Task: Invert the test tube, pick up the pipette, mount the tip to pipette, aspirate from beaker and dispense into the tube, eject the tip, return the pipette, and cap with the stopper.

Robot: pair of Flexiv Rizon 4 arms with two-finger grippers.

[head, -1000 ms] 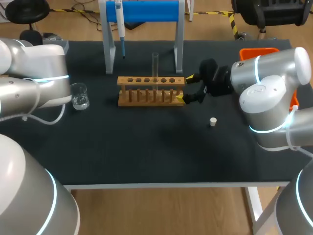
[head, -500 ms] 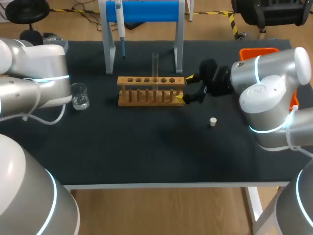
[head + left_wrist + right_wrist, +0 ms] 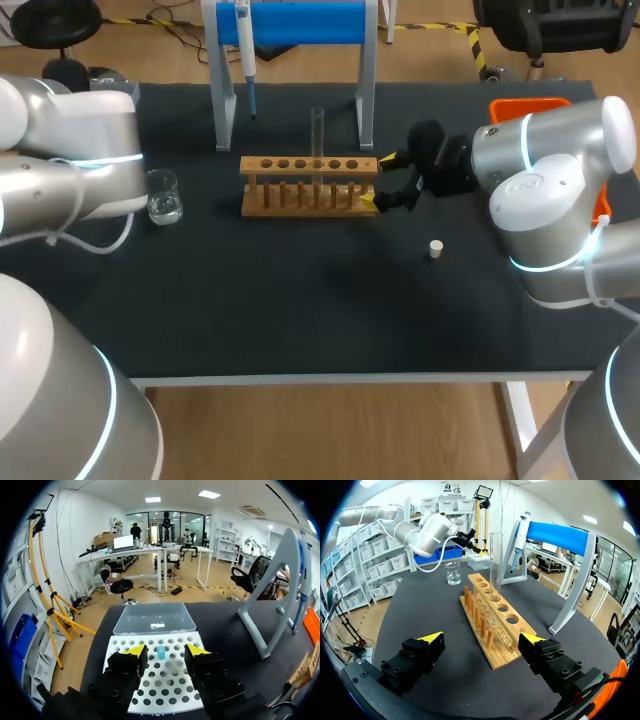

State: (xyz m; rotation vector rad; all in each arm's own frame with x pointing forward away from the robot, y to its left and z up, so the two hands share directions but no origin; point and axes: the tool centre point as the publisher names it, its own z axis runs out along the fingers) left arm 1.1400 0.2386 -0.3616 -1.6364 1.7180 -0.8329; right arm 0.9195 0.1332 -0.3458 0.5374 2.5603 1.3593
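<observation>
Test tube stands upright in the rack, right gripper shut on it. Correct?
No: the test tube stands upright in the rack, but the right gripper is open at the rack's end, clear of the tube, as the right wrist view shows.

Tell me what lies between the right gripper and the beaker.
The wooden rack, with the glass tube standing in it, lies between the right gripper and the beaker, shown in the head view and the right wrist view.
</observation>
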